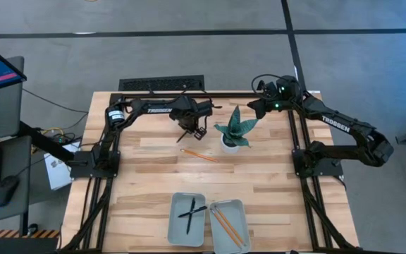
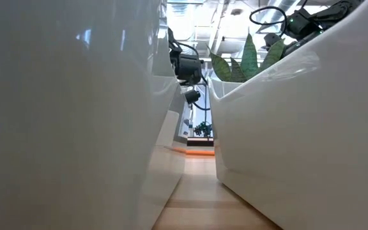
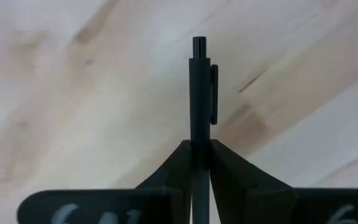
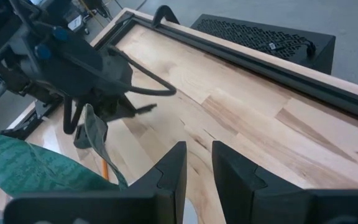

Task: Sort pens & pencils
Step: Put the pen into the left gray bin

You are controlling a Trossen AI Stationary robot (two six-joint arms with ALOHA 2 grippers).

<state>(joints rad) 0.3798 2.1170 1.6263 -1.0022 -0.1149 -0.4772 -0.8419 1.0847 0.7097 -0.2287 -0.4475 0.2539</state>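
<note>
My left gripper [image 1: 187,129] hangs over the far middle of the table, pointing down, shut on a black pen [image 3: 199,93]. One orange pencil [image 1: 198,154] lies flat on the wood just nearer than that gripper. Near the front edge, the left grey tray [image 1: 175,212] holds two crossed pens [image 1: 191,212]. The right tray [image 1: 244,212] holds pencils [image 1: 225,224]. My right gripper [image 4: 197,165] waits open at the far right [image 1: 254,107], above the table, with nothing between its fingers. My left gripper pinches the pen's barrel just behind the clip [image 3: 199,138] between its two fingers [image 3: 173,163]. The fingers come from above and lie across the pen. The clip end with its push button [image 3: 199,42] sticks out past them, and the pen looks about level and clear of the wood.
A small potted plant [image 1: 232,130] with green leaves stands right of my left gripper, between the two arms. A dark frame rail [image 1: 210,97] runs along the table's far edge. Bare wood lies between the loose pencil and the trays.
</note>
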